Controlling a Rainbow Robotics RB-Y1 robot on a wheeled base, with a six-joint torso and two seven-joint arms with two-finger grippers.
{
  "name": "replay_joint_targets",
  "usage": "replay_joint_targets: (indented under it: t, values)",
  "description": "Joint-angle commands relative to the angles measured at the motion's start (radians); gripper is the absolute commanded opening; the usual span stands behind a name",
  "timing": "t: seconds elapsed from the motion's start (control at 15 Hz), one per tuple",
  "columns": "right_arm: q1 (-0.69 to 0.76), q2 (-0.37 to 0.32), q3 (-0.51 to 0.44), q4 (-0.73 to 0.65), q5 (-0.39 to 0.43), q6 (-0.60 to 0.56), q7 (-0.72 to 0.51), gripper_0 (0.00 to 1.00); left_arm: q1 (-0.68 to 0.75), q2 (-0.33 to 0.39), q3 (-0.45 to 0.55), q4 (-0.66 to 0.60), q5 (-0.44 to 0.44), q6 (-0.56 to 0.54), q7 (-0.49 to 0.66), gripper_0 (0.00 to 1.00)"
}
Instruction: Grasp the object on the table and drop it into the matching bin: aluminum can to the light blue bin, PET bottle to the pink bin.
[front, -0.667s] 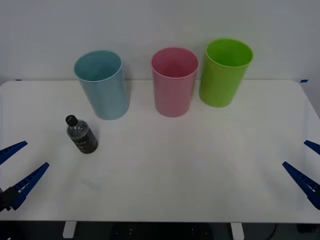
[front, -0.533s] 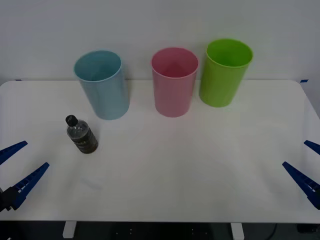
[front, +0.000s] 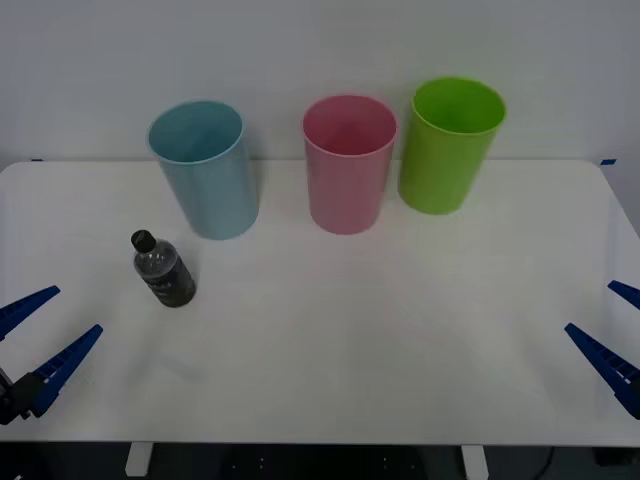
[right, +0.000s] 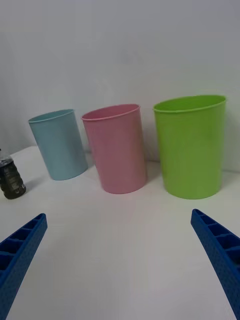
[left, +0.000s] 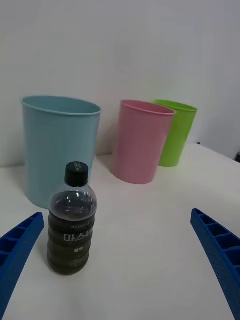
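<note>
While the small clear plastic bottle (front: 163, 269) with its black cap and dark lower body stands upright on the left of the white counter (front: 340, 340), just near of the tall pale blue plastic bin (front: 204, 168), the left claw (front: 35, 338) hangs at the near left corner, fingers spread wide, well apart from it. Right of the blue bin come the tall pink plastic bin (front: 348, 163) and the lime green plastic bin (front: 449, 144). Over at the near right edge, the right claw (front: 622, 338) waits, released too.
</note>
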Motion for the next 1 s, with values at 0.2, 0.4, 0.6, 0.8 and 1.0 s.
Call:
replay_joint_targets:
  t: [0.2,0.4,0.6,0.8,1.0]
  values:
    - [0.0,0.0,0.0,0.0,0.0,0.0,0.0,1.0,-0.021,0.0,-0.017,0.037,-0.038,0.052,-0.003,1.0]
    - [0.0,0.0,0.0,0.0,0.0,0.0,0.0,1.0,-0.033,0.0,-0.039,0.057,-0.059,0.139,-0.004,1.0]
    - [0.0,0.0,0.0,0.0,0.0,0.0,0.0,1.0,-0.033,0.0,-0.079,0.057,-0.076,0.244,-0.009,1.0]
    - [0.0,0.0,0.0,0.0,0.0,0.0,0.0,1.0,-0.04,0.0,-0.111,0.057,-0.122,0.319,-0.024,1.0]
    - [0.0,0.0,0.0,0.0,0.0,0.0,0.0,1.0,-0.049,0.0,-0.152,0.057,-0.168,0.397,-0.032,1.0]
